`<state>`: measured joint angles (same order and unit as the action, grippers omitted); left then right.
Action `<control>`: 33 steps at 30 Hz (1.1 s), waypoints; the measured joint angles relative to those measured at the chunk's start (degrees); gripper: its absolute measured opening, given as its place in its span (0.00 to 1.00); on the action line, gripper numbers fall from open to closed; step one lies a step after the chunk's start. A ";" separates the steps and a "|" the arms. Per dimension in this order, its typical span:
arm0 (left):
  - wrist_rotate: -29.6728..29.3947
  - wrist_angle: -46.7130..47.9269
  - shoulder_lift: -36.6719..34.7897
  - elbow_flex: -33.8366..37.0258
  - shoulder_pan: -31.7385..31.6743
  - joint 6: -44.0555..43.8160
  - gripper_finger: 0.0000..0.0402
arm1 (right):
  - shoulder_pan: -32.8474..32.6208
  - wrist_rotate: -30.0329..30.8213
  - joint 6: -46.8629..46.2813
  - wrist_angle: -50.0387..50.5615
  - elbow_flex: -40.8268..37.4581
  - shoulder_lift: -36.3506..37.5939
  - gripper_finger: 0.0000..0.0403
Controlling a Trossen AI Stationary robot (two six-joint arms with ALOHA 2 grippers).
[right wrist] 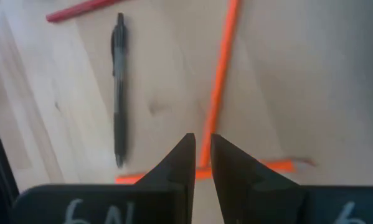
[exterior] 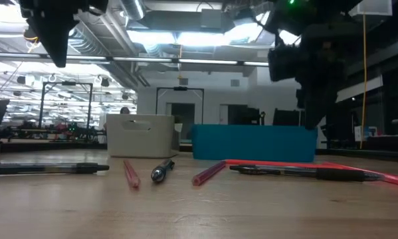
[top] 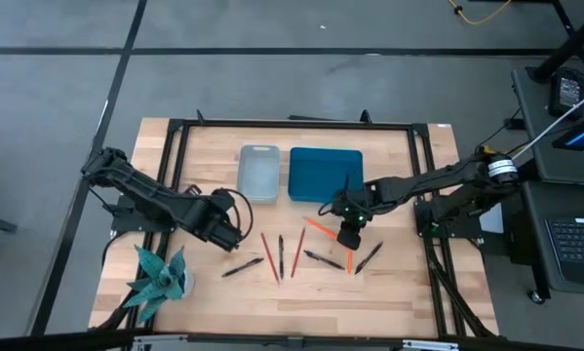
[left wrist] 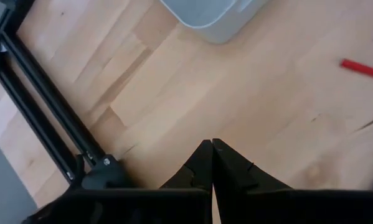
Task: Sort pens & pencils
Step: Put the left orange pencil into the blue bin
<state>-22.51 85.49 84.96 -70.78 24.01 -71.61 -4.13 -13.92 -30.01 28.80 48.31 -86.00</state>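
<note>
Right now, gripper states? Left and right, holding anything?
Left gripper: shut, holding nothing, above bare table.
Right gripper: fingers slightly apart, nothing between them, hovering over the orange pencils.

On your table (top: 408, 292) two bins sit side by side at the back: the small bin (top: 259, 173) on the left, the big bin (top: 326, 174) on the right, just beside each other. In front of them you see pens and pencils (top: 298, 254) spread in a loose row. A pen (top: 243, 267) lies farthest left, another pen (top: 369, 256) farthest right. A toy plant (top: 160, 278) stands at the front left corner
</note>
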 joint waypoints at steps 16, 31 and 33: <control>0.09 1.53 0.53 0.00 1.94 -0.37 0.00 | -2.69 -8.83 -2.38 -1.34 3.37 -14.57 0.13; -0.18 1.72 0.49 0.00 2.71 -1.75 0.00 | -4.51 -13.09 -2.69 4.78 10.26 -14.40 0.13; -0.30 1.73 0.49 0.00 2.73 -1.75 0.00 | -4.94 -9.25 -1.31 11.41 13.16 -14.40 0.13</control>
<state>-22.81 87.22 85.45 -70.78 26.74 -73.36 -9.07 -23.17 -31.31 40.21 61.48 -100.40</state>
